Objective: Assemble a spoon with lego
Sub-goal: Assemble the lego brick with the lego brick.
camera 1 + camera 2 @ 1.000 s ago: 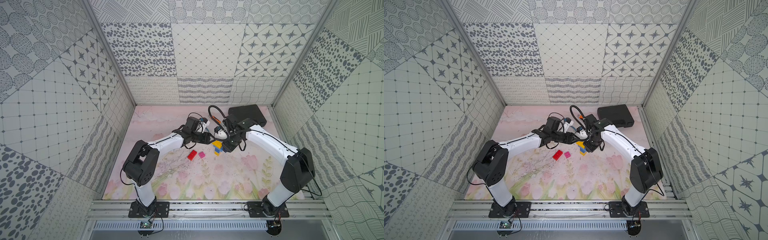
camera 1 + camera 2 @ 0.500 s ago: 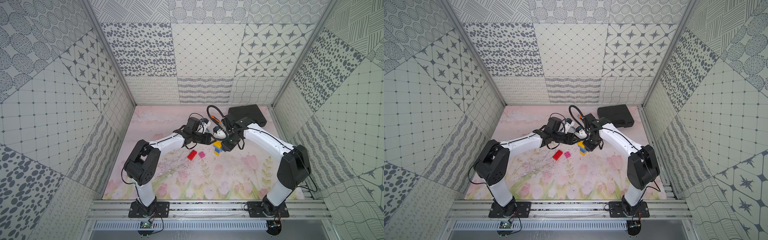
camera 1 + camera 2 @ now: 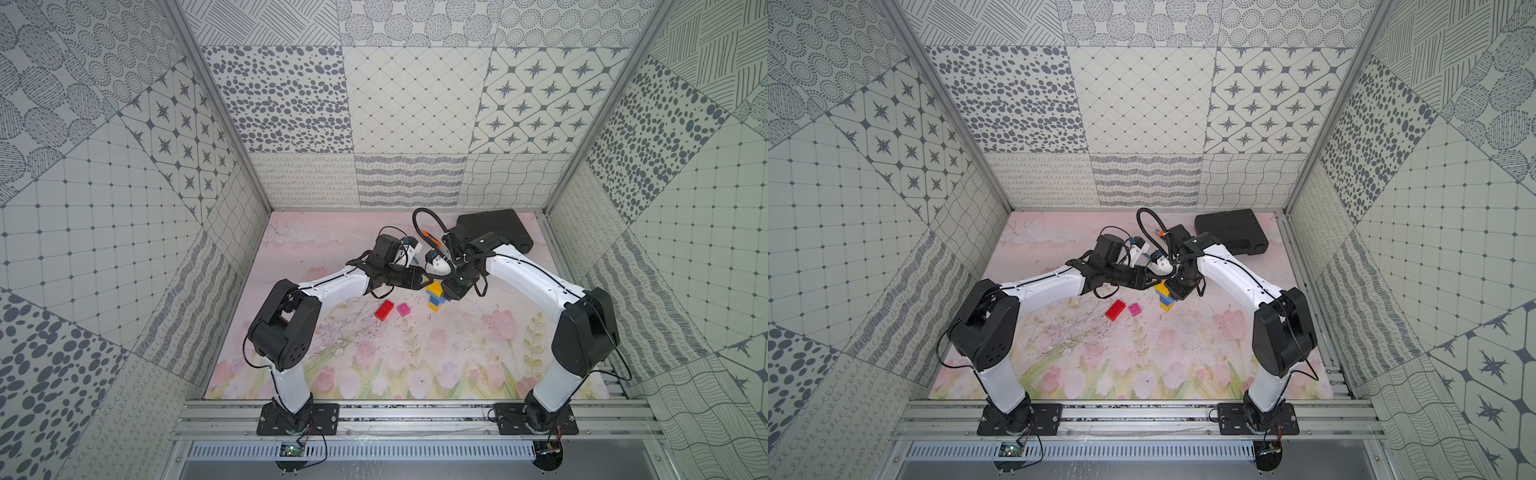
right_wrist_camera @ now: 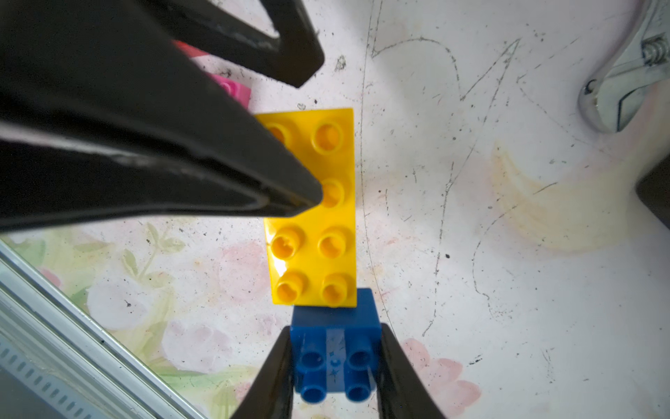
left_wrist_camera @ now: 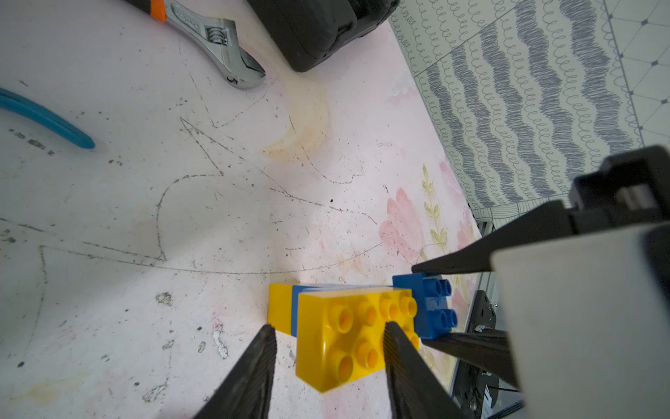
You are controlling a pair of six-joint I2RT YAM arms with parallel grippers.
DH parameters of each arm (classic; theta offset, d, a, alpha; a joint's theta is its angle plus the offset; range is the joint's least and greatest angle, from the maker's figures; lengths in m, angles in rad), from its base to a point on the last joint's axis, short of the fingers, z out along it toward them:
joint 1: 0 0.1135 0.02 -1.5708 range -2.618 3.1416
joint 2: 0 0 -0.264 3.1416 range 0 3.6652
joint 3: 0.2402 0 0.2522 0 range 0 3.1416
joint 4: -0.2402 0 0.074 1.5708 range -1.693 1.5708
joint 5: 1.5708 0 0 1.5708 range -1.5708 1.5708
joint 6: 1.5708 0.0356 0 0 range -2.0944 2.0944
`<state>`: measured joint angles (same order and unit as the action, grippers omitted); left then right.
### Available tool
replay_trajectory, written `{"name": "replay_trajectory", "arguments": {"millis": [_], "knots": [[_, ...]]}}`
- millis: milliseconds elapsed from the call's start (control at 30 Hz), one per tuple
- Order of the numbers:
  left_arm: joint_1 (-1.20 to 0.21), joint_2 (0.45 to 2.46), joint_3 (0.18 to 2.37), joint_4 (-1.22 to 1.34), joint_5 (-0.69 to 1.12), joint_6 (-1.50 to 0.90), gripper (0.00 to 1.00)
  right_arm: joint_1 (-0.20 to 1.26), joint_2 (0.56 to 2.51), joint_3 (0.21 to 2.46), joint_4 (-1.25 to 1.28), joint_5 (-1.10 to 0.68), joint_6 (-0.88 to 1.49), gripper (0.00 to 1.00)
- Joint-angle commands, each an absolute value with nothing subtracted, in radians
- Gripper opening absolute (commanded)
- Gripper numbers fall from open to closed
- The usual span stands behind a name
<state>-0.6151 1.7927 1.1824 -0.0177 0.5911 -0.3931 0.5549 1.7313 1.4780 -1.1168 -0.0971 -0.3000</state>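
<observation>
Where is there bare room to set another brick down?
Free: the near flowered strip of the mat, between the arm bases and the red brick and pink brick; also its far left corner, beyond the left arm. Crowded: far middle, where the left end effector and right end effector meet on the brick stack, wrench and black case just behind.

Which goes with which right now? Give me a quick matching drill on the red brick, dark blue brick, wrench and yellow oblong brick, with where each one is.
Things: 1 red brick; 2 dark blue brick; 3 wrench; 4 yellow oblong brick.
Places: a clamped in the right gripper; b beside the black case; c against the dark blue brick's end; d loose on the mat by the pink brick.
Pairs: 1-d, 2-a, 3-b, 4-c.
</observation>
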Motion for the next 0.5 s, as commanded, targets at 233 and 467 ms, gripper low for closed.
{"name": "replay_trajectory", "arguments": {"millis": [233,467], "knots": [[-0.624,1.796,1.190,-0.013,0.620,-0.366,0.49,0.554,1.759,1.486,-1.118,-0.123,-0.311,0.12],[-0.626,1.796,1.187,-0.013,0.618,-0.367,0.49,0.557,1.773,1.498,-1.146,-0.121,-0.310,0.12]]}}
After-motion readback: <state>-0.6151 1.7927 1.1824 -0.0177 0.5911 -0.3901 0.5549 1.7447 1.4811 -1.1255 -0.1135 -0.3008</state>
